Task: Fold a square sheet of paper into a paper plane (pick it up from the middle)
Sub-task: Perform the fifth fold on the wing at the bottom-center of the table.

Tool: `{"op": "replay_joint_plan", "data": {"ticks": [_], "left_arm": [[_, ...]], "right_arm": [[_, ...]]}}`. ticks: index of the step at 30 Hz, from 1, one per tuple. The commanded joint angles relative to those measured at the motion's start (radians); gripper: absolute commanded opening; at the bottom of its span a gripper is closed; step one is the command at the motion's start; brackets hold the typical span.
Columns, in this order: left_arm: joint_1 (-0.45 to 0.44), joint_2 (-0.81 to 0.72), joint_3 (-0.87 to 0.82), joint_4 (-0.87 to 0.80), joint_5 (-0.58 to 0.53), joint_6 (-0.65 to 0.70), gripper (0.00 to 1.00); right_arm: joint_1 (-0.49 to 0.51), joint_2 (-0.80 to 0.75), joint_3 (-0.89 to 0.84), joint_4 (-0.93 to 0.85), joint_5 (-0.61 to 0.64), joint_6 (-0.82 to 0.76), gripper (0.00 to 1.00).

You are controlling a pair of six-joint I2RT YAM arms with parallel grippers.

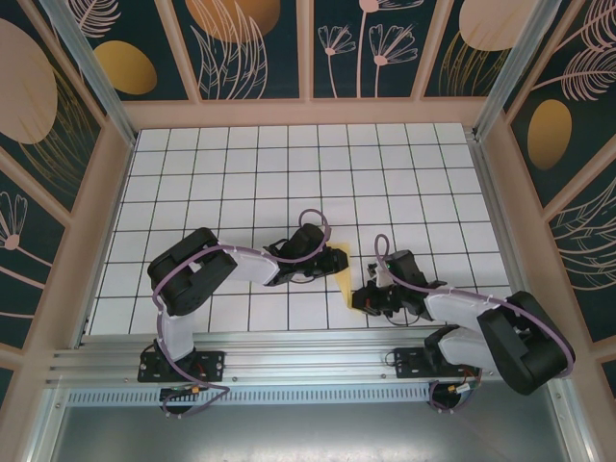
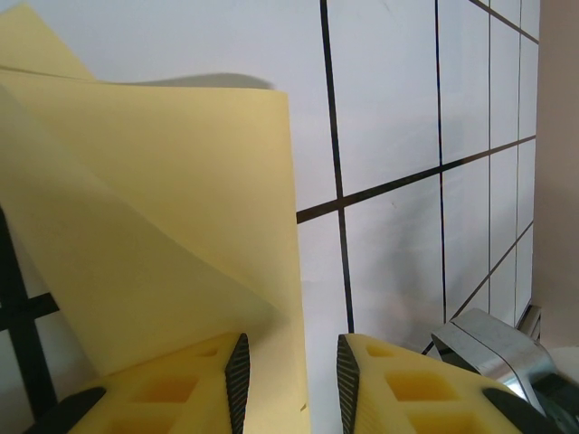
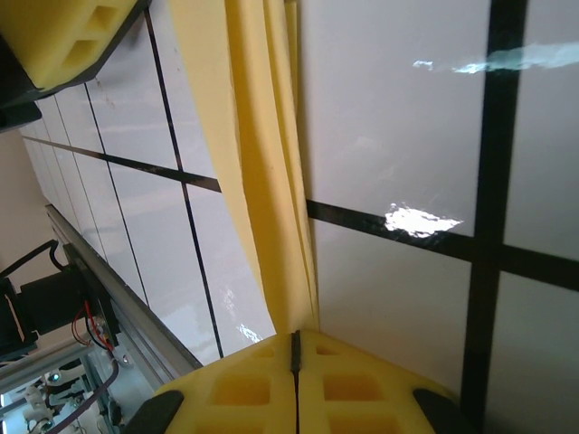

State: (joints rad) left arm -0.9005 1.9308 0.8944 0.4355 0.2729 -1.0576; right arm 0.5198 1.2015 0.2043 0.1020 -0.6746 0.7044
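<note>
the folded paper (image 1: 345,279) sat at centre frame between the arms. our right gripper (image 3: 296,348) pinched its near end; our left gripper (image 2: 289,366) stood narrowly apart astride its edge. we judged the left should open wider, then close squarely on the fold, with the paper held taut

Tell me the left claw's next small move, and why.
Probably open the left claw wider around the paper: its jaws stand only narrowly open with the folded sheet's edge lying between them, while the right claw is shut on the same paper.
</note>
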Motion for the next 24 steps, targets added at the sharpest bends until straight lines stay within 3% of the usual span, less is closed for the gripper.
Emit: {"op": "replay_joint_plan", "data": {"ticks": [1, 9, 15, 24], "left_arm": [[-0.003, 0.044, 0.013, -0.038, -0.017, 0.020, 0.33], [-0.003, 0.040, 0.011, -0.037, -0.012, 0.021, 0.33], [-0.003, 0.041, 0.016, -0.033, -0.005, 0.023, 0.33], [-0.002, 0.031, 0.025, -0.022, 0.009, 0.029, 0.34]], "right_arm": [[0.008, 0.022, -0.027, -0.116, 0.043, -0.025, 0.07], [0.006, -0.138, 0.086, -0.141, 0.072, -0.011, 0.07], [0.001, 0.001, 0.152, 0.030, 0.069, 0.039, 0.06], [-0.022, 0.166, 0.144, 0.086, 0.103, 0.019, 0.06]]}}
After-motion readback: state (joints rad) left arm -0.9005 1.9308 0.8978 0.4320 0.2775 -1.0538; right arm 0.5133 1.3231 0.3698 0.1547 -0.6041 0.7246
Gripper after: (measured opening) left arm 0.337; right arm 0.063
